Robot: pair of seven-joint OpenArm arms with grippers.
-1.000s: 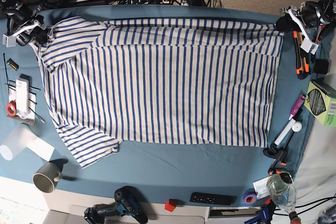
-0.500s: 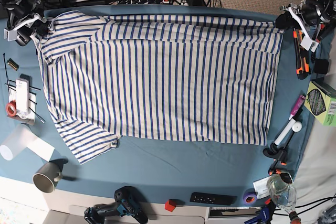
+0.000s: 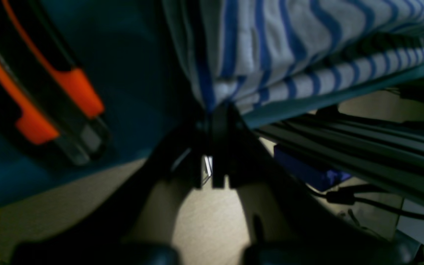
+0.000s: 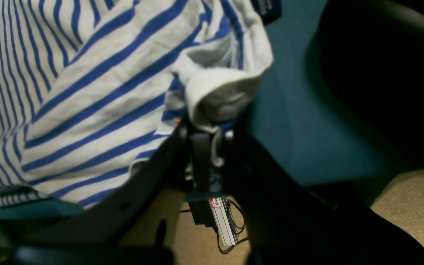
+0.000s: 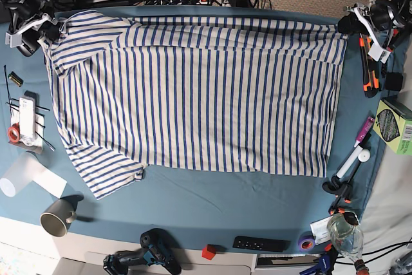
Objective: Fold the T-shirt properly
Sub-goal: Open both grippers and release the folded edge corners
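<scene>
1. Between the two grippers, the T-shirt [image 5: 193,94] lies across the blue table [image 5: 219,210] with its far side folded over onto the body, its far edge stretched taut from one gripper to the other.
2. At the base view's upper left corner, the right gripper [image 5: 40,32] is clamped on the shirt's shoulder end; the right wrist view shows its jaws pressed together with a bunched white fold of cloth [image 4: 219,95] pinched between them.
3. Just beyond that pinch, a small dark label [image 4: 267,7] peeks out at the top edge of the right wrist view.
4. At the upper right corner, the left gripper [image 5: 344,27] grips the hem corner; from the left wrist view its dark jaws meet on the striped edge [image 3: 215,99], layers of cloth gathered right above them.
5. Beside the left gripper, toward the table's side edge, an orange and black tool [image 5: 368,69] lies on the blue surface, apart from the shirt.
6. On the near side from the right gripper, one short sleeve [image 5: 109,175] juts out from the shirt body, lying flat.
7. Nearer to me than the shirt, a grey mug [image 5: 58,216], a drill [image 5: 151,256], a small red cube [image 5: 208,252] and a black remote [image 5: 261,244] line the table's front edge, all well clear of the cloth.
</scene>
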